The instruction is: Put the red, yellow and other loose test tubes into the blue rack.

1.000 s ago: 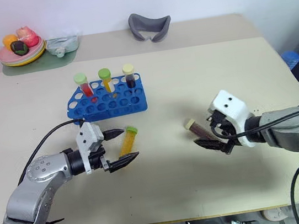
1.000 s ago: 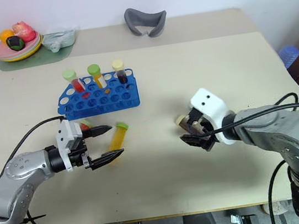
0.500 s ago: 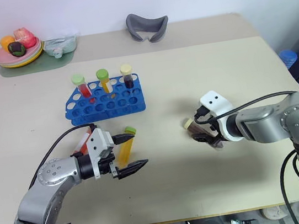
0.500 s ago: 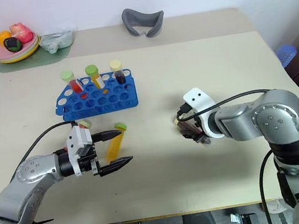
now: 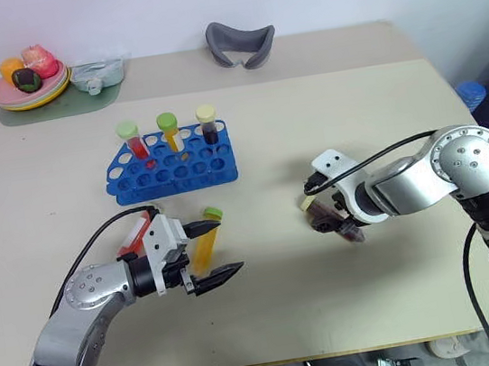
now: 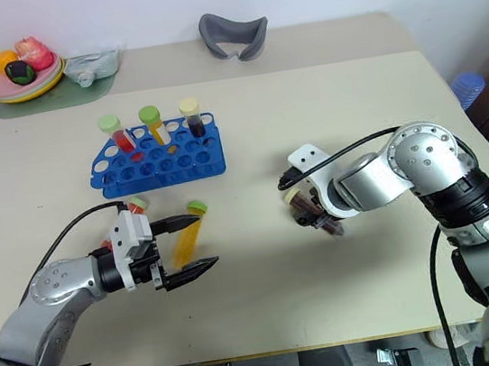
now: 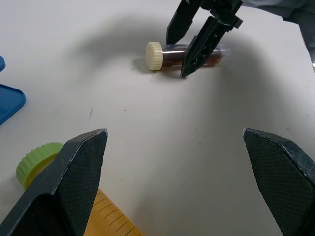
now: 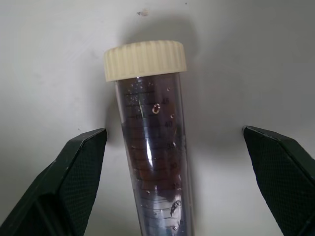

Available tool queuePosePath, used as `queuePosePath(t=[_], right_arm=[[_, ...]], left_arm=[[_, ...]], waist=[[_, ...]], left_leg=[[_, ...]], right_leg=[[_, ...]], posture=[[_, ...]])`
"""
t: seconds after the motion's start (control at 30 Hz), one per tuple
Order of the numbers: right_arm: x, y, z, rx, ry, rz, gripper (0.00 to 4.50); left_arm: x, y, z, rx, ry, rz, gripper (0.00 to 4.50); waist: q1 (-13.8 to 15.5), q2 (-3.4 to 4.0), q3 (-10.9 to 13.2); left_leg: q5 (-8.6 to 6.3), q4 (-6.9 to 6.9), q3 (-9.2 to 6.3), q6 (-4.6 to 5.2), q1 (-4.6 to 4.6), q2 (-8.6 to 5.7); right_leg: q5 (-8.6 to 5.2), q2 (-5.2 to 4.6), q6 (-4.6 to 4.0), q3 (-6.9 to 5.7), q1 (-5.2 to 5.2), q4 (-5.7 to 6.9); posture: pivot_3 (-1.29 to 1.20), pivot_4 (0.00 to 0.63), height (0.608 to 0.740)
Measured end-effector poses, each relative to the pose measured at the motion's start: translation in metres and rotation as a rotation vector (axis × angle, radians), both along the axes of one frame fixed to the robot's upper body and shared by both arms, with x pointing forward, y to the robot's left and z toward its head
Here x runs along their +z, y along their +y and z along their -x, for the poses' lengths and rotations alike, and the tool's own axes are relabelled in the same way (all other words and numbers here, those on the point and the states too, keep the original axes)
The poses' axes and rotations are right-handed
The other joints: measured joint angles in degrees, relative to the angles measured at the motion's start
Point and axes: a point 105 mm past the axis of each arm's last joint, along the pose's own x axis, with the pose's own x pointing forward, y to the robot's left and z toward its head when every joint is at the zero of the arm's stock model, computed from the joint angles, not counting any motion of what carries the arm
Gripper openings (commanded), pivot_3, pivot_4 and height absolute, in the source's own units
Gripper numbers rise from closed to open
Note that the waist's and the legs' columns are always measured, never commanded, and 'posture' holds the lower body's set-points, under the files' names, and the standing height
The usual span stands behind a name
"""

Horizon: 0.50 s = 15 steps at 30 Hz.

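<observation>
The blue rack (image 5: 173, 163) holds three upright capped tubes. A yellow tube with a green cap (image 5: 206, 243) lies on the table between the fingers of my open left gripper (image 5: 222, 248), nearer the far finger. A red tube (image 5: 133, 235) lies just behind that gripper, partly hidden by it. To the right lies a dark brown tube with a cream cap (image 8: 150, 147). My right gripper (image 5: 334, 222) points down over it, open, with one finger (image 8: 74, 177) on each side and not touching it.
At the far left corner stand a plate of toy fruit (image 5: 30, 86) and a clear pouch (image 5: 101, 73) on a green mat. A grey curved object (image 5: 241, 42) lies at the back edge. A blue thing (image 5: 473, 94) sits beyond the table's right edge.
My right gripper has rolled, tipped downward and come down to straddle the dark tube. The left gripper has shifted slightly right, still open beside the yellow tube. No tube has moved.
</observation>
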Motion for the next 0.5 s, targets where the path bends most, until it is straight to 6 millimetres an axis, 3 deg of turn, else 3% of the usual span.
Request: queuePosePath(t=[0.13,0.23,0.33,0.5], right_arm=[[-0.0009,0.0034,0.0007,-0.019,0.001,0.012,4.46],[-0.0014,0.0046,0.0011,-0.036,0.005,0.009,3.69],[-0.0013,0.0076,0.0011,-0.035,0.005,0.012,2.27],[-0.0006,0.0103,0.0012,-0.023,0.004,0.021,2.27]], left_arm=[[-0.0005,-0.0001,0.0004,0.004,-0.006,0.006,4.50],[-0.0047,0.0015,0.0032,0.011,0.007,0.005,4.50],[-0.0083,0.0029,0.0054,0.017,0.012,0.000,4.50],[-0.0079,0.0030,0.0053,0.017,0.006,-0.002,4.50]], waist=[[0.0,0.00,0.0],[-0.1,0.00,0.0],[0.0,0.00,0.0],[0.0,0.01,0.0]], left_leg=[[0.00,0.00,0.00,0.00,0.00,0.01],[-0.01,-0.01,0.00,0.01,0.00,0.01],[-0.01,0.01,0.00,0.01,0.00,0.01],[-0.01,0.00,0.00,0.02,-0.07,0.01]], right_leg=[[0.00,0.01,0.00,0.00,-0.01,0.00],[0.00,0.01,0.00,0.01,-0.01,0.00],[0.00,0.01,-0.01,0.01,-0.01,0.00],[0.00,0.01,-0.01,0.00,-0.07,-0.01]], posture=[[0.00,0.150,0.740],[0.00,0.150,0.740],[0.00,0.150,0.740],[0.00,0.150,0.740]])
